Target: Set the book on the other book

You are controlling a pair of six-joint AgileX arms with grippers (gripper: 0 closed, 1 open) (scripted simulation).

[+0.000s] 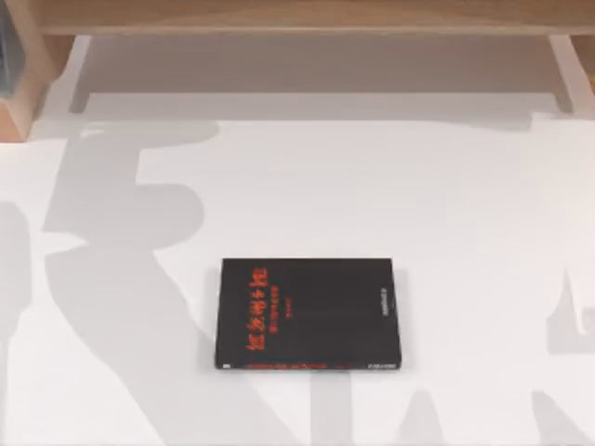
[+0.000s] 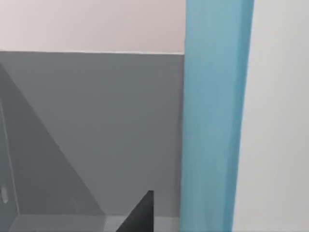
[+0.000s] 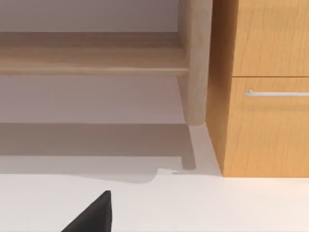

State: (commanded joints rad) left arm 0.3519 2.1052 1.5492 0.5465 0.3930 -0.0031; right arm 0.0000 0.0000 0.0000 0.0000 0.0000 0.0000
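The other book, black with red characters along one side, lies flat on the white table a little below its middle in the top view. In the left wrist view a tall teal-blue band, the book, stands upright close in front of the camera, with a grey wall to one side and a white surface to the other. A dark part of my left gripper shows just short of the book and is not touching it. A dark part of my right gripper hangs over bare table, facing the wooden furniture.
A wooden shelf runs along the table's far edge, with a wooden side panel at the far left. In the right wrist view a shelf post stands next to a drawer cabinet with a metal handle.
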